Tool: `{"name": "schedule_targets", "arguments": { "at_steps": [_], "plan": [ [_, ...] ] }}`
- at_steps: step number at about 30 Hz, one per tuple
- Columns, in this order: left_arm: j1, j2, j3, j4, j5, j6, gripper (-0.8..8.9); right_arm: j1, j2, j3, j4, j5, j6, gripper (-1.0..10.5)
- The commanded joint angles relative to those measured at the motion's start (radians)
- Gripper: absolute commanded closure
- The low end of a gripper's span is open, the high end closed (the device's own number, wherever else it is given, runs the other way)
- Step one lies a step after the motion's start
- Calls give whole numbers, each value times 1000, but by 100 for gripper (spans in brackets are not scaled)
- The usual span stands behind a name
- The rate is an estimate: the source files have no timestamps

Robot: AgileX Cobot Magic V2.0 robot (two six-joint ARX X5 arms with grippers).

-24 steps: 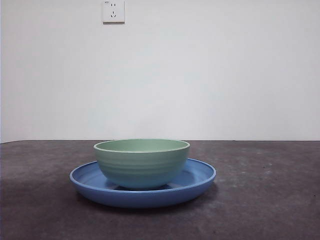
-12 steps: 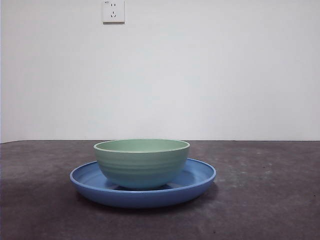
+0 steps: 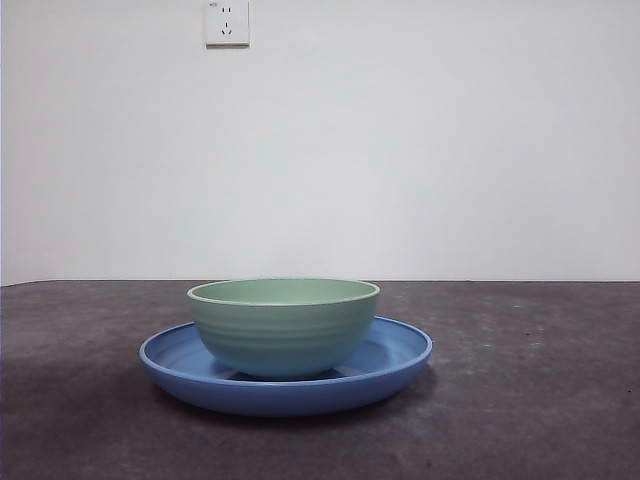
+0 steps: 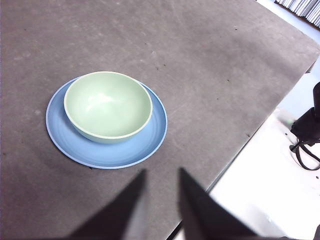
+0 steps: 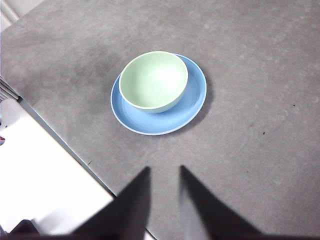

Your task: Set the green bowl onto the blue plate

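honestly the green bowl sits off-centre on the blue plate, mid-table, so a bump could slide it; left gripper and right gripper both hang nearly closed, well clear.

**Room and Surroundings: Condition as Observed**

Rear wall plain white, unmarked, evenly lit; one white wall socket mounted high on it, left of centre. Table surface dark grey, matt, mottled, with small specks and faint scuffs; its far edge meets the wall in a straight level line. Beyond the table's edge, a pale floor shows in both wrist views; black cables lie on it at one side.
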Motion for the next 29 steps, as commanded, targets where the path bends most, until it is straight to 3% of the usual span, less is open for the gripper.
{"name": "schedule_targets", "arguments": {
  "at_steps": [1, 18, 24, 29],
  "plan": [
    [-4, 0, 7, 8, 5, -2, 794, 6, 7, 17, 12, -5, -10, 918],
    [27, -22, 7, 8, 5, -2, 794, 6, 6, 17, 11, -5, -11, 918],
    [222, -74, -9, 48, 5, 33, 794, 6, 6, 17, 11, -5, -10, 918],
    [443, -145, -163, 311, -16, 77, 794, 6, 6, 17, 11, -5, -11, 918]
  ]
}}
